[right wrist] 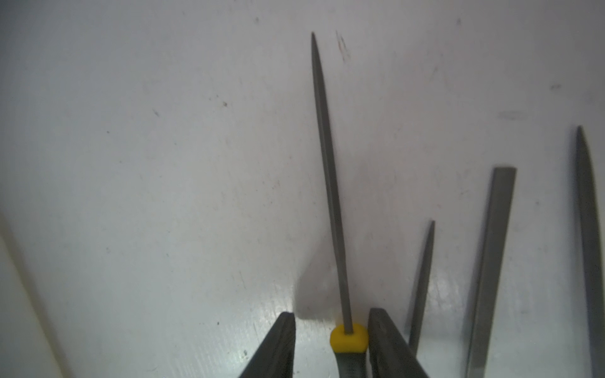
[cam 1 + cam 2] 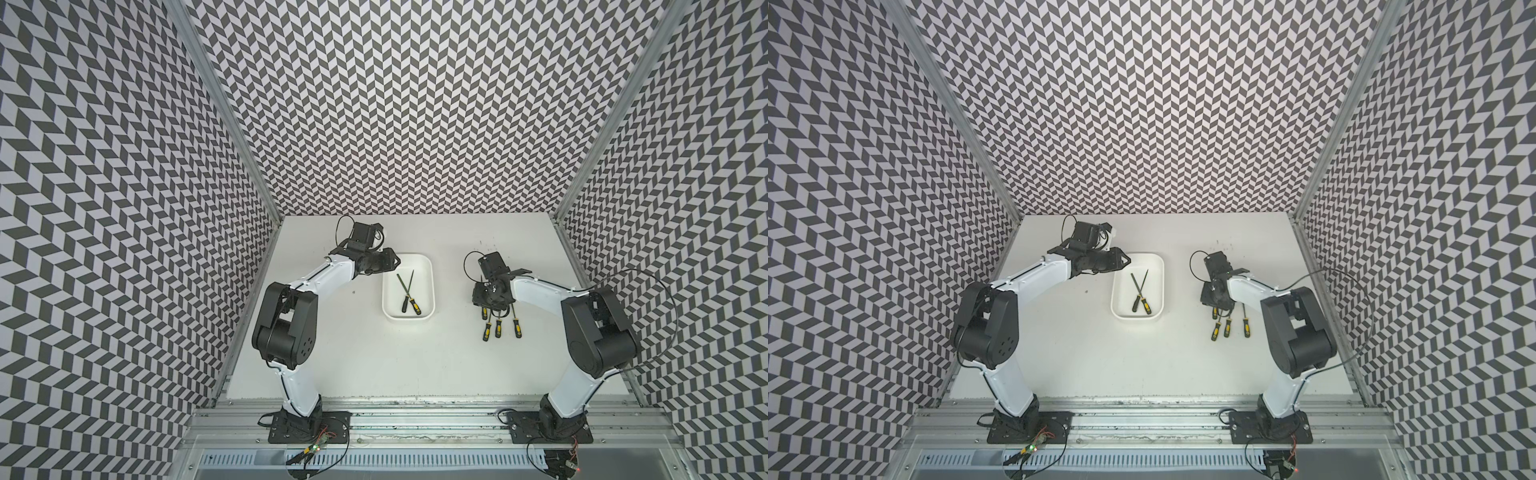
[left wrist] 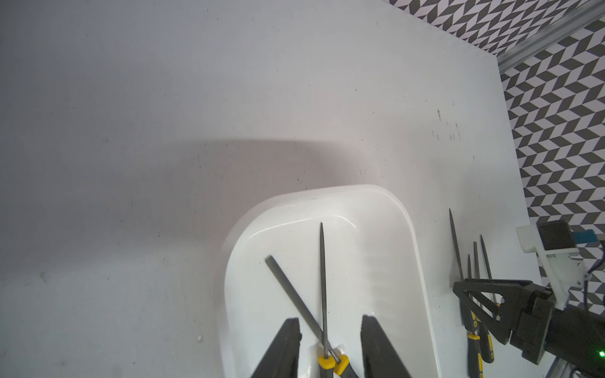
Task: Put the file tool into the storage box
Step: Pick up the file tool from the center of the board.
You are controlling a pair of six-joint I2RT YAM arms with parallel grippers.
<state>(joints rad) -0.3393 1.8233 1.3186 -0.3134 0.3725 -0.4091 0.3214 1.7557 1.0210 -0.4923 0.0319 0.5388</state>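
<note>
Right gripper (image 1: pixel 332 312): jaws partly apart, straddling the yellow-collared handle of one file (image 1: pixel 330 183). One finger (image 1: pixel 389 343) sits against the collar. The other stands clear of it with a visible gap, so no grip is made. The blade runs straight out ahead of the fingertips. This file is still lying on the table (image 1: pixel 131 163). Three files (image 1: pixel 491 261) lie just beside the touching finger, on its outer side. They are roughly parallel to the straddled one and apart from each other, blades pointing the same way. The box (image 2: pixel 408 318) stands well apart from the right gripper, on the side toward the left arm. Left gripper (image 3: pixel 330 322): jaws moderately apart, holding nothing, hanging over a corner of the box, with the box's rounded end ahead of its fingertips. Below and between its fingers two crossed files (image 3: pixel 323 278) lie on the box floor. Their handles are toward the gripper and their blades point away from it. One blade is pointed and one is flat-ended, and they cross just ahead of the collars.
</note>
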